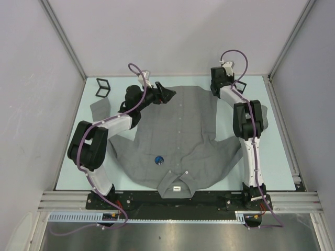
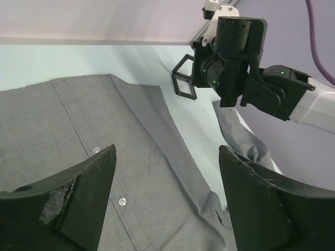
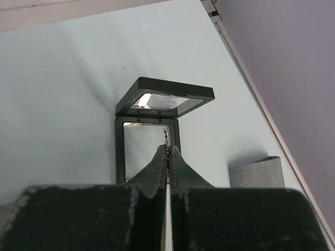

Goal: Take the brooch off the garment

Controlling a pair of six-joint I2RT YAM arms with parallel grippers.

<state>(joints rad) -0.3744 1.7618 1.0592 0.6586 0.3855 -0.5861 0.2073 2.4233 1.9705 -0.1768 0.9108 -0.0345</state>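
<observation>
Grey shirt (image 1: 178, 130), spread flat, collar at lower centre of the top view. We note its blue brooch (image 1: 158, 159) pinned just above the collar, far from both arms. Left gripper (image 2: 167, 157) is spread wide over the button strip, upper centre. Right gripper (image 3: 167, 151) is pressed together above an open black case (image 3: 172, 88), upper right, perhaps readying it. We cannot tell whether it pinches anything.

Probably robotics lab cell — plain white walls (image 1: 178, 31), aluminium rails (image 1: 68, 200), pale tabletop (image 1: 277, 157).

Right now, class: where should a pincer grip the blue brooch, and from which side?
Probably across the round rim of the brooch, from straight above: it lies flat and uncovered on the garment, just off the collar.
</observation>
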